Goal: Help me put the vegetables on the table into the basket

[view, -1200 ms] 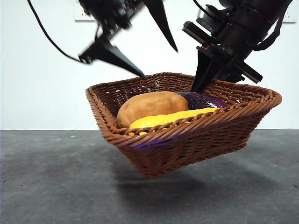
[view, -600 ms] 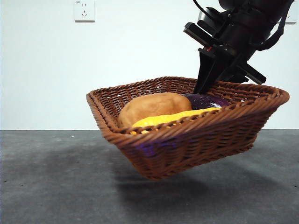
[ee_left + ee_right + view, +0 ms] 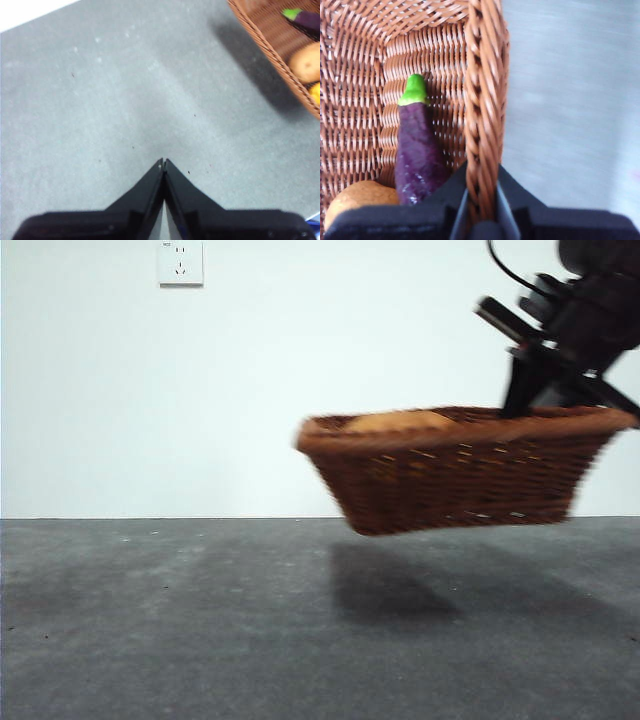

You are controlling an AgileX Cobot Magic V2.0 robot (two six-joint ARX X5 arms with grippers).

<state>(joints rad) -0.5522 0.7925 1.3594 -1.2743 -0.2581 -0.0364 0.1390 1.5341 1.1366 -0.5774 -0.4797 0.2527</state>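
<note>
1. My right gripper (image 3: 481, 200) is clamped on the braided rim of the basket (image 3: 455, 475), one jaw inside the wall and one outside, and the basket hangs clear of the table (image 3: 200, 620) over its own shadow (blurred in the front view).
2. Inside I see the eggplant (image 3: 417, 150) lying beside the gripped wall, the potato (image 3: 357, 200) next to it, and a sliver of the yellow vegetable (image 3: 315, 93) at the frame's edge.
3. My left gripper (image 3: 164, 164) hangs above bare table, jaws pressed together on nothing, well apart from the basket.
</note>
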